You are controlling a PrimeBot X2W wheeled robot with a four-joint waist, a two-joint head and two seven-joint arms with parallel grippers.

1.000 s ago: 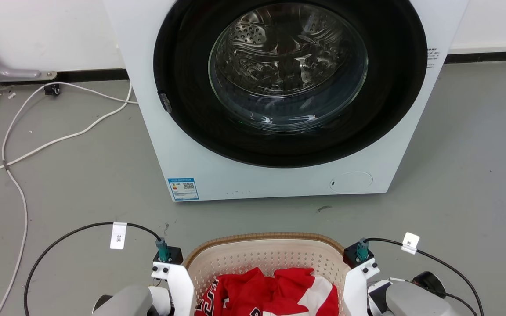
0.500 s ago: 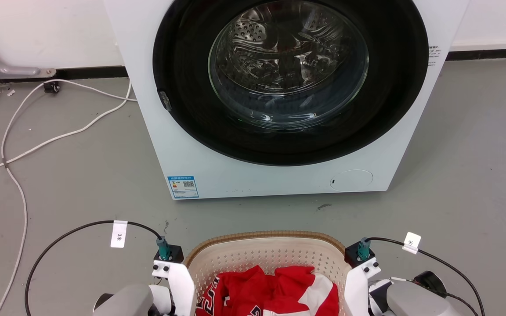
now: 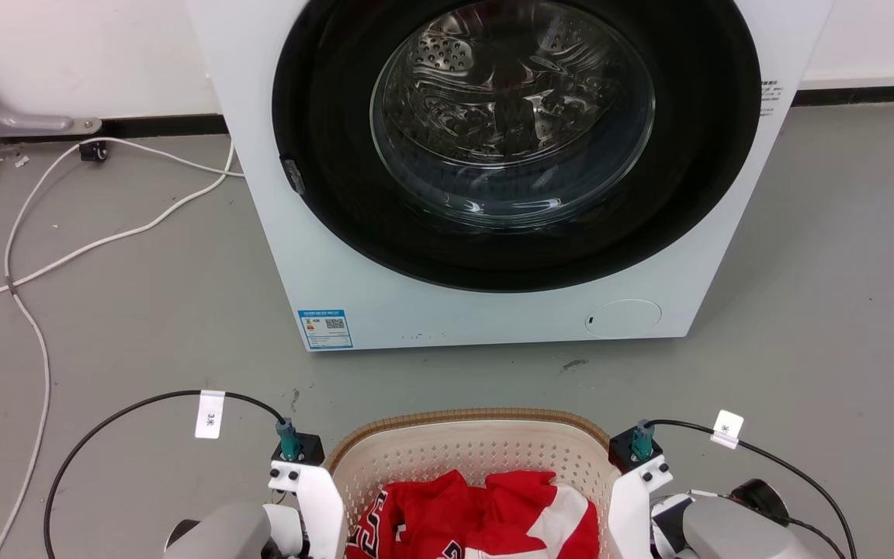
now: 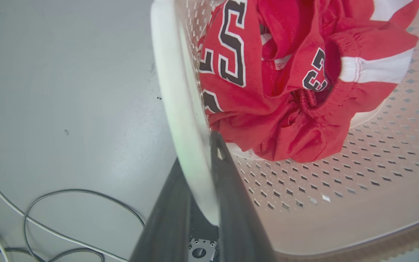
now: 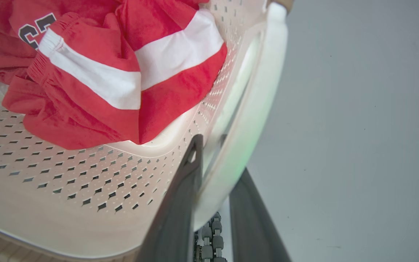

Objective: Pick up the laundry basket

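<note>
The cream perforated laundry basket (image 3: 470, 444) with its brown woven rim sits at the bottom centre of the head view, holding a red and white jersey (image 3: 486, 516). My two pale wrists flank its left and right sides. In the left wrist view, my left gripper (image 4: 196, 153) is shut on the basket's white side handle (image 4: 178, 91), one finger outside and one inside. In the right wrist view, my right gripper (image 5: 220, 154) is shut on the other white handle (image 5: 256, 98) in the same way. I cannot tell whether the basket touches the floor.
A white front-loading washing machine (image 3: 493, 310) with its round door shut stands directly ahead of the basket on the grey floor. White cables (image 3: 67, 256) trail over the floor at the left. Black cables (image 3: 129, 411) loop from both wrists.
The whole head picture has shifted slightly, so the camera moved a little. Both grippers keep their hold on the basket's handles.
</note>
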